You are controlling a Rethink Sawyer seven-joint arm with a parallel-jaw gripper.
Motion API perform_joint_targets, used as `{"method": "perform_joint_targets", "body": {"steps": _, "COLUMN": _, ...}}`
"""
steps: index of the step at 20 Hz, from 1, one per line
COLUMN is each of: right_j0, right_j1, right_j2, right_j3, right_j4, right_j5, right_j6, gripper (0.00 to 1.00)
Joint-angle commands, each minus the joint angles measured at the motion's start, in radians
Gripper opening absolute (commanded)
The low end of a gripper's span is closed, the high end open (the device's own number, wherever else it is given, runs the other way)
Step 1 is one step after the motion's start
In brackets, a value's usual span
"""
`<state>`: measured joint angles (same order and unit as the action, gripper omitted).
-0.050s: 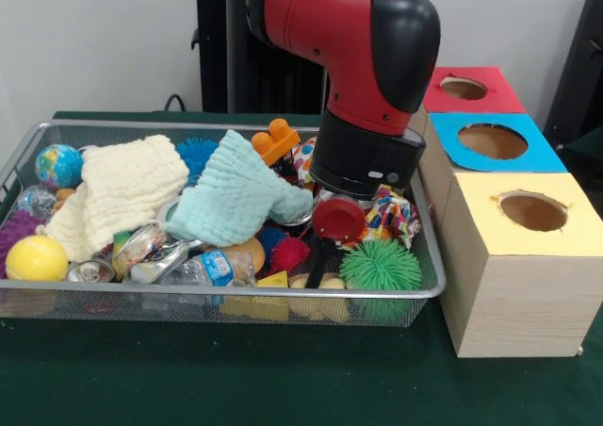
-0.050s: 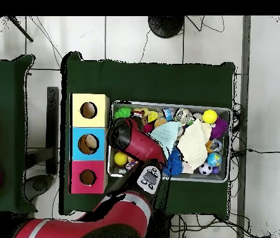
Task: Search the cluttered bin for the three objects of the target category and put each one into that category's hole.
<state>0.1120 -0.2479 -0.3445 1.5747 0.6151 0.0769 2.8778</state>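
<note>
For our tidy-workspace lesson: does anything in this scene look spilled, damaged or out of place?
Nothing has spilled outside the wire bin. Inside, crushed cans lie jumbled with toys, and two cloths are draped over them. The three coloured boxes stand in a neat row.

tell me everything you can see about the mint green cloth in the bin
The mint green cloth is a soft, waffle-textured fabric, crumpled into a loose mound instead of lying flat. It sits on top of the clutter near the middle of the wire mesh bin, beside the cream cloth on its left in the front view. Its right end reaches toward the robot's arm. A blue spiky ball and an orange block show behind it, and cans and a plastic bottle peek from under its front edge.
</note>
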Motion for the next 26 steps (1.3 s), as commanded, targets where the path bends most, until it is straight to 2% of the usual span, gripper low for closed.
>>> {"method": "perform_joint_targets", "body": {"steps": 1, "right_j0": -0.017, "right_j1": 0.068, "right_j2": 0.136, "right_j3": -0.040, "right_j4": -0.004, "right_j5": 0.036, "right_j6": 0.075, "gripper": 1.00}}
{"method": "perform_joint_targets", "body": {"steps": 5, "right_j0": -0.013, "right_j1": 0.057, "right_j2": 0.150, "right_j3": -0.029, "right_j4": 0.003, "right_j5": 0.038, "right_j6": 0.087, "gripper": 1.00}}
{"method": "perform_joint_targets", "body": {"steps": 14, "right_j0": 0.032, "right_j1": 0.051, "right_j2": 0.096, "right_j3": -0.034, "right_j4": 0.025, "right_j5": 0.043, "right_j6": 0.115, "gripper": 1.00}}
{"method": "perform_joint_targets", "body": {"steps": 18, "right_j0": 0.029, "right_j1": 0.048, "right_j2": 0.123, "right_j3": -0.032, "right_j4": 0.025, "right_j5": -0.004, "right_j6": 0.121, "gripper": 1.00}}
{"method": "perform_joint_targets", "body": {"steps": 23, "right_j0": 0.048, "right_j1": 0.062, "right_j2": 0.089, "right_j3": -0.049, "right_j4": 0.030, "right_j5": -0.030, "right_j6": 0.122, "gripper": 1.00}}
{"method": "perform_joint_targets", "body": {"steps": 26, "right_j0": 0.037, "right_j1": 0.086, "right_j2": 0.098, "right_j3": -0.066, "right_j4": 0.025, "right_j5": -0.065, "right_j6": 0.117, "gripper": 1.00}}
